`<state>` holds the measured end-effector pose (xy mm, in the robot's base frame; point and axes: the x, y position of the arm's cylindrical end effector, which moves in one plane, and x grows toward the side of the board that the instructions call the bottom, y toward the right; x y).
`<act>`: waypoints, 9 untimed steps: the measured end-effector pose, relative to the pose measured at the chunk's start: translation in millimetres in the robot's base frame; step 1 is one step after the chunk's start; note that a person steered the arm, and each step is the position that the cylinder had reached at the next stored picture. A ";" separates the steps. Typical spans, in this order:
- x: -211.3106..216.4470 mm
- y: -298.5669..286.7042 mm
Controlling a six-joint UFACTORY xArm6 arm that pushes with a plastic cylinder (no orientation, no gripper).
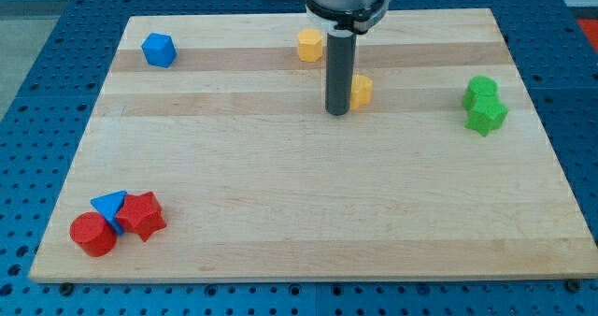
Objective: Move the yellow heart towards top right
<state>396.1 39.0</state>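
Observation:
The yellow heart [362, 91] lies on the wooden board [308, 222], right of centre in the upper half. The dark rod partly hides its left side. My tip [337, 112] rests on the board at the heart's lower left, touching or nearly touching it. A second yellow block, hexagonal [310, 45], sits above and left of the rod near the view's top.
A blue block [159, 50] sits at the top left. Two green blocks [484, 106] sit together at the right edge. A red cylinder [92, 235], a blue triangle [109, 205] and a red star-like block [142, 214] cluster at the bottom left.

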 end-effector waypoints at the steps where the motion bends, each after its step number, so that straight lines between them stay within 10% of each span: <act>1: -22.7 44.6; 3: -52.4 134.7; 6: 16.3 77.1; 9: -52.2 100.7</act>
<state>343.9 139.6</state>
